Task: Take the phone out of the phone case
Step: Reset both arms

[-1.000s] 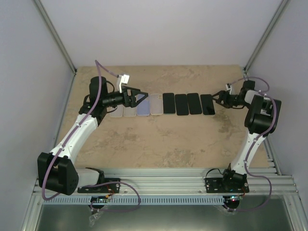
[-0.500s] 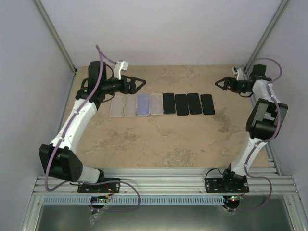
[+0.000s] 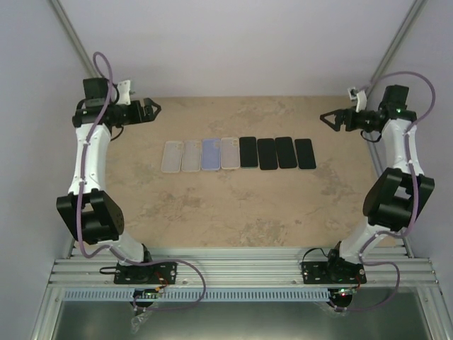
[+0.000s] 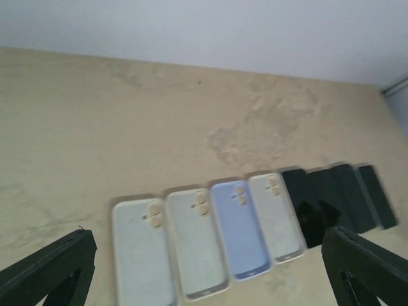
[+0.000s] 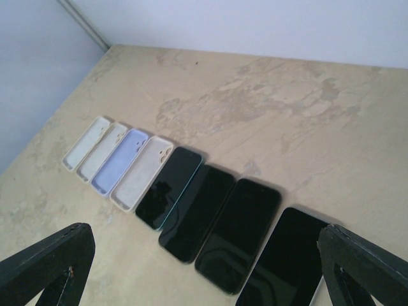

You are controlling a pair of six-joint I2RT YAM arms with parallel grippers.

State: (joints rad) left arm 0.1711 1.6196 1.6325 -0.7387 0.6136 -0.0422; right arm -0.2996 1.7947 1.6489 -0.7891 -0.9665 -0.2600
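four cases (image 3: 211, 154), four phones (image 3: 267, 154); lettering too blurred.

Beige mottled tabletop (image 3: 248, 205) — stone-patterned, perhaps — pale walls (image 3: 233, 42), ribbed metal rail (image 3: 241, 265).

A tabletop (image 3: 248, 205) with a mottled beige, stone-like pattern fills the middle of the enclosure, its matte surface crossed by darker brown veins. A plain pale back wall (image 3: 241, 42) rises behind it, and a left wall (image 3: 35, 142) and a right wall (image 3: 432, 85) of the same pale tone close the sides. Slim metal posts (image 3: 83, 57) run up the two far corners. Along the near edge lies a ribbed aluminium rail (image 3: 241, 265), with a smooth grey metal sheet (image 3: 241, 319) below it. The light is soft and even, casting only faint shadows.
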